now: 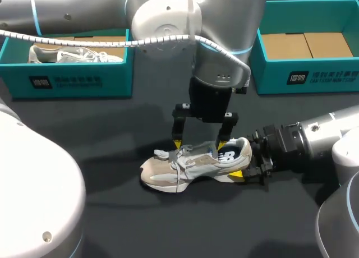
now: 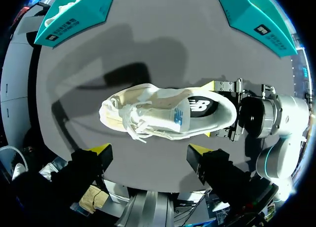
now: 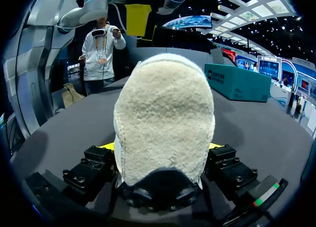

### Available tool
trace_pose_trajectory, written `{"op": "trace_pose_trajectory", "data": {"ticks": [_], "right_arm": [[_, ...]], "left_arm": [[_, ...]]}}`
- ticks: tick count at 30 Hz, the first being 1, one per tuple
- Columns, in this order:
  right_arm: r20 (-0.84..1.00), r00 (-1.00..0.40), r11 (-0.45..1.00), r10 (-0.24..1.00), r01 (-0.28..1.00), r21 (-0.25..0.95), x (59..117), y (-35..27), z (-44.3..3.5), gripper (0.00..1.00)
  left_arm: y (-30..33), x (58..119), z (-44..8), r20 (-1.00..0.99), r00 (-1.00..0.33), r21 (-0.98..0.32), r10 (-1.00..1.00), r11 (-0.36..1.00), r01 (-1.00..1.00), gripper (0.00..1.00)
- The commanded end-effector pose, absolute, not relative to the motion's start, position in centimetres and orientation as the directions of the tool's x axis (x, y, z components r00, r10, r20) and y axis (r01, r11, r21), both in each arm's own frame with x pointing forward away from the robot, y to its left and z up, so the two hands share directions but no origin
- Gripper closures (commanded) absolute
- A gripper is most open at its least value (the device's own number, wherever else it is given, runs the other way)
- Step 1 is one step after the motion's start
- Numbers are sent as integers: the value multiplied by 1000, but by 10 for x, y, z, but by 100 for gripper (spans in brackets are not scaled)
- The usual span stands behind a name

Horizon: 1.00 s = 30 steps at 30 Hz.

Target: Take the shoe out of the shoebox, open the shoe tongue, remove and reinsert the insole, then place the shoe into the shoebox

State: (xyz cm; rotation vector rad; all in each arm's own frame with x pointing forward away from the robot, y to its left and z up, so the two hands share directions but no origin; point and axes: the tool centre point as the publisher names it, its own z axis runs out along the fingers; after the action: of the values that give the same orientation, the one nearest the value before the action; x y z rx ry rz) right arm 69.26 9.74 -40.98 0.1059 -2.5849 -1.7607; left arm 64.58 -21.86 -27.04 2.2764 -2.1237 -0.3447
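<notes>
- Clamping the heel of a cream and grey sneaker (image 1: 190, 165) from two sides, my right gripper (image 1: 247, 160) comes in from the right edge of the head view. One yellow tip shows under the heel.
- Sneaker, head view: lower middle of the frame, sole down on the dark table (image 1: 140, 224), toe to the left, heel to the right, white laces loose over the upper.
- Sneaker, right wrist view: the fuzzy cream heel of the sneaker (image 3: 165, 118) stands between the fingers of my right gripper (image 3: 160, 147), with a sliver of yellow at each side of it.
- Left gripper (image 1: 200, 141), head view: middle of the frame, hanging from the arm that enters at the upper left, fingers spread, tips just above the sneaker's far side.
- Left gripper (image 2: 149, 152), left wrist view: both yellow tips wide apart with nothing between them. The sneaker (image 2: 163, 113) lies ahead of them, and my right gripper (image 2: 212, 110) is at its heel.
- Insole (image 2: 200, 106): dark, seated inside the shoe opening.
- Tongue (image 2: 177, 116): pale with a blue mark, lying over the opening toward the laces.
- Left teal shoebox (image 1: 73, 78): upper left of the head view, with a second pale sneaker (image 1: 73, 56) inside.
- Right teal shoebox (image 1: 314, 75): upper right of the head view, brown cardboard floor showing, well apart from the held sneaker.
</notes>
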Motion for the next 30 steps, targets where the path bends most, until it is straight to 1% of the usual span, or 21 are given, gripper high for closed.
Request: {"op": "trace_pose_trajectory", "data": {"ticks": [1,5,9,11,13,15,20,22,30], "right_arm": [[-28,-998,368,-63,-49,929,693,99,-411,100],[-28,-998,368,-63,-49,929,693,99,-411,100],[-28,-998,368,-63,-49,929,693,99,-411,100],[-28,-998,368,-63,-49,929,693,99,-411,100],[-28,-998,368,-63,-49,929,693,99,-411,100],[-28,-998,368,-63,-49,929,693,99,-411,100],[-28,-998,368,-63,-49,929,693,99,-411,100],[-28,-998,368,-63,-49,929,693,99,-411,100],[-28,-998,368,-63,-49,929,693,99,-411,100]], "left_arm": [[-240,641,-279,-216,86,135,-973,-117,-984,0],[-244,647,-287,-238,95,161,-967,-135,-978,0],[-249,649,-295,-260,101,160,-960,-146,-976,0],[-252,651,-299,-271,106,164,-957,-154,-974,7],[-254,652,-303,-287,110,164,-952,-162,-973,10],[-255,653,-306,-303,117,161,-946,-172,-972,24],[-259,657,-317,-350,128,173,-928,-198,-965,28],[-261,659,-321,-369,121,188,-921,-202,-961,27],[-266,664,-330,-433,120,194,-894,-222,-955,35]]}}
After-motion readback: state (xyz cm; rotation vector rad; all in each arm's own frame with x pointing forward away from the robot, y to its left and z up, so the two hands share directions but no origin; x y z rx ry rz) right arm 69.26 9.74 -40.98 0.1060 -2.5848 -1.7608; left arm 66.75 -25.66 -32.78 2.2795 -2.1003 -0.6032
